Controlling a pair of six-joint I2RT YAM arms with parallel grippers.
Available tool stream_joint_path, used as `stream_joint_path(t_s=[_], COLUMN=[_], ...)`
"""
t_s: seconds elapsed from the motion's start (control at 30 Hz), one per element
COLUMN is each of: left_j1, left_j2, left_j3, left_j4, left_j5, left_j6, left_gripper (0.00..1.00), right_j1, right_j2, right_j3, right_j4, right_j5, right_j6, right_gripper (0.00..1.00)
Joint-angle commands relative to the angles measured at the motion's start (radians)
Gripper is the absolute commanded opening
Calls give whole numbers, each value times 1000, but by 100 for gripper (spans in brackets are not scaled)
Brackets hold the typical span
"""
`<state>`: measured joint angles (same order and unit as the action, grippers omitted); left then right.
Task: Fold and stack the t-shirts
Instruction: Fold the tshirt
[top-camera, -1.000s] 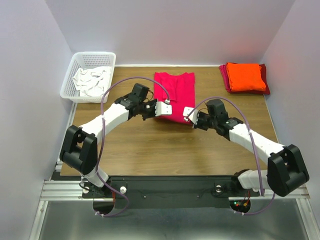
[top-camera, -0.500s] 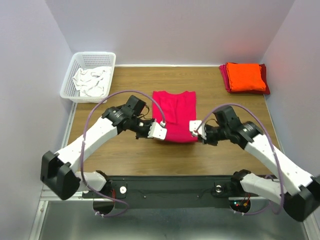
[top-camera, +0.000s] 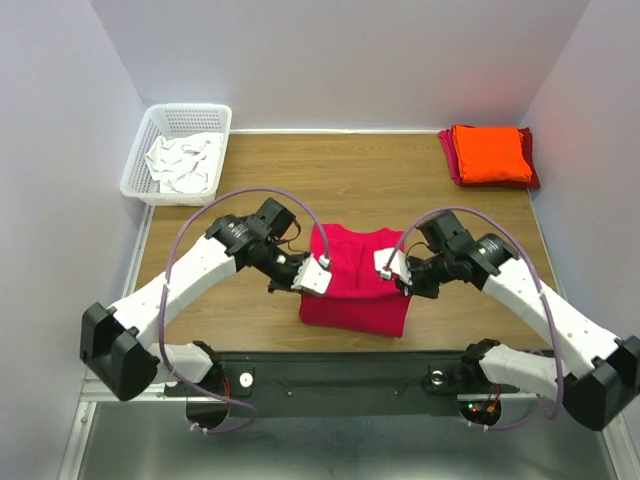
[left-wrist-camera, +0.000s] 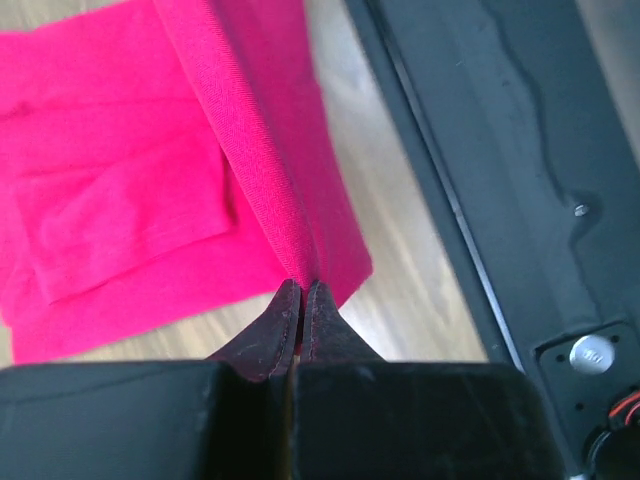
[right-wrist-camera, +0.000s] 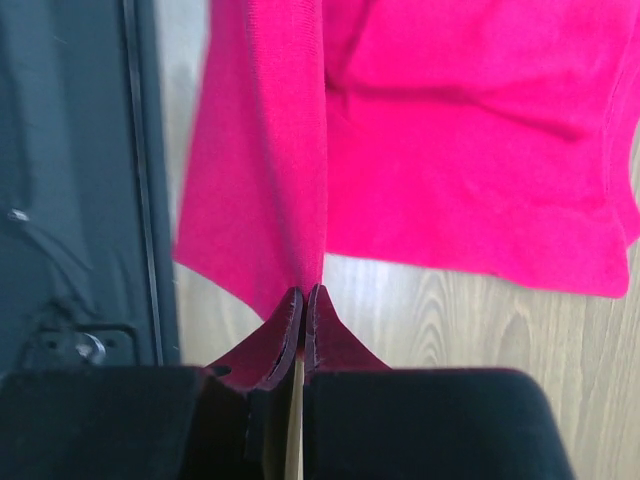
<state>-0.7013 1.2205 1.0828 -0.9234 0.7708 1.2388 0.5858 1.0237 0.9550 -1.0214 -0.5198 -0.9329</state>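
Note:
The pinkish-red t-shirt (top-camera: 355, 285) lies near the table's front edge, partly lifted. My left gripper (top-camera: 318, 275) is shut on its left edge, and the cloth (left-wrist-camera: 250, 150) rises taut from the closed fingertips in the left wrist view. My right gripper (top-camera: 390, 266) is shut on its right edge, with the cloth (right-wrist-camera: 270, 180) hanging from the tips in the right wrist view. The orange t-shirt (top-camera: 490, 152) lies folded on top of the darker red t-shirt (top-camera: 452, 158) at the back right corner.
A white basket (top-camera: 142, 170) with white cloth stands at the back left. The black front rail (top-camera: 340, 365) runs just below the held shirt. White walls close in the table on three sides.
Both grippers have pulled the pinkish-red shirt from the table's middle toward the front edge. The shirt's near edge now hangs close to the black rail.

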Motion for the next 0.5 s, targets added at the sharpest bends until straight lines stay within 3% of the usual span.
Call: stream_joint_path(t_s=[0.0, 0.27, 0.47], left_j1=[52, 252, 309], left_j2=[82, 497, 839], left_j3=[139, 452, 741], left_j4=[-34, -114, -80], left_j5=[-38, 50, 50], left_j6=[42, 186, 105], left_gripper=[0, 0, 3], right_j1=[-50, -270, -357], right_j2=[64, 393, 735], right_j3=[71, 218, 405], right_j4=[6, 26, 35], right_j5=[69, -45, -109], right_j6=[-73, -291, -340], right_gripper=[1, 1, 1])
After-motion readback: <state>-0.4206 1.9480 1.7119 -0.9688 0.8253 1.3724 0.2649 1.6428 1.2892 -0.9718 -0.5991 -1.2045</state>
